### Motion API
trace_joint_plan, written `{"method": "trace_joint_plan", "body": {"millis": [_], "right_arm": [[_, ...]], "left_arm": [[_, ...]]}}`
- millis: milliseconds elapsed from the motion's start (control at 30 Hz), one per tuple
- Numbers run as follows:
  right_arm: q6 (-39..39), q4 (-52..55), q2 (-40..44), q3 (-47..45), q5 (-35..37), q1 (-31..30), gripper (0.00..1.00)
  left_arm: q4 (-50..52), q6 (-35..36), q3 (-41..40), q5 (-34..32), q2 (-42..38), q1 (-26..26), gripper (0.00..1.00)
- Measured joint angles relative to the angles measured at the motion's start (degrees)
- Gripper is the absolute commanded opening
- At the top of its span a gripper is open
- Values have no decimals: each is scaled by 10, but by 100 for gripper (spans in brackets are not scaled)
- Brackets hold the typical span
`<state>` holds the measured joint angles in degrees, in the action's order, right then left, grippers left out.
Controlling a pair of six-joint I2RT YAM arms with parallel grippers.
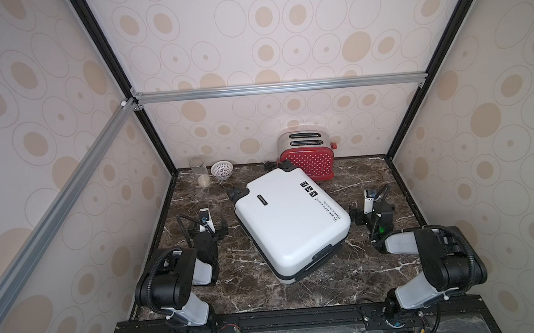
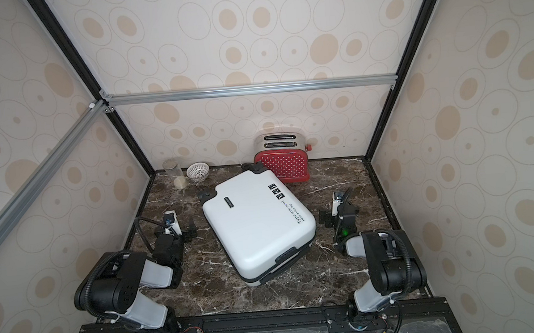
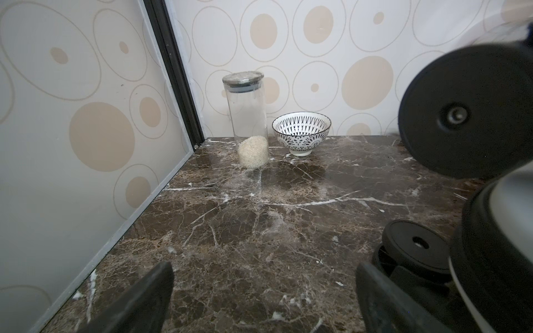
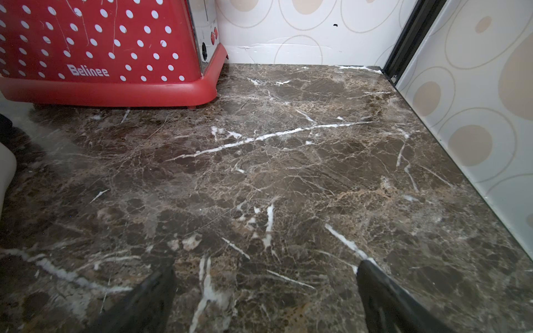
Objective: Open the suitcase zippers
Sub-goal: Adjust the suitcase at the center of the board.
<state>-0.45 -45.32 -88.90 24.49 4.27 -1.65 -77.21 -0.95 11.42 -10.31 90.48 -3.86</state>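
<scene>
The white suitcase (image 1: 292,223) (image 2: 257,226) lies flat and at a slant in the middle of the marble table (image 1: 236,291), wheels toward the back left. The black zipper band (image 1: 299,272) runs along its near edge; I cannot make out the pull tabs. My left gripper (image 1: 208,231) (image 3: 265,276) rests low on the table left of the case, open and empty, with the case's wheels (image 3: 461,115) beside it. On the other side, my right gripper (image 1: 372,216) (image 4: 265,276) sits open over bare marble. A white corner of the case (image 4: 5,161) shows at that view's edge.
A red polka-dot toaster (image 1: 307,161) (image 4: 101,49) stands behind the case at the back wall. A glass jar with rice (image 1: 199,172) (image 3: 251,121) and a patterned bowl (image 1: 222,169) (image 3: 301,132) stand in the back left corner. Papered walls close three sides.
</scene>
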Motion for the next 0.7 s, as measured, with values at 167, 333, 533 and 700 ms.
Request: {"method": "trace_joint_plan", "body": {"millis": [167,333,533,700], "right_arm": [[0,0,0,0,0,0,100],[3,29,31,0,8,0,100],[28,181,236,24,-1,0,100],[78,390,357,134,-33,-9,100]], "left_arm": [[0,0,0,0,0,0,99],[2,0,4,13,0,10,99],[64,3,-1,-2,-100,-7,96],[157,-33,11,4,-274,-27,81]]}}
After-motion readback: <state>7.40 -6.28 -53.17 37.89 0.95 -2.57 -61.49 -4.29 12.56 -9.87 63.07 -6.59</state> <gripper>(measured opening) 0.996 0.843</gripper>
